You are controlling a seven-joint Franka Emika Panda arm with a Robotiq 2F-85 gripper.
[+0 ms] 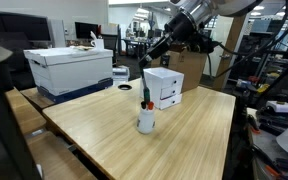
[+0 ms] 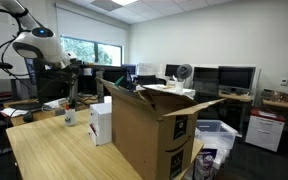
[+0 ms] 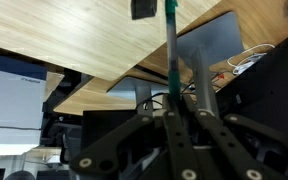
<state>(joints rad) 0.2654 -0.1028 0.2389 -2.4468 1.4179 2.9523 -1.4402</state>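
In the wrist view my gripper is shut on a thin green marker that sticks out past the fingertips towards the wooden table. This view stands upside down. In both exterior views the gripper hangs in the air above the table, over a small white cup. The cup holds an upright pen. A small white drawer box stands beside the cup.
A large white and blue lidded box sits at the table's far corner. An open cardboard box stands on the table. Desks with monitors, a plastic bin and office clutter surround the table.
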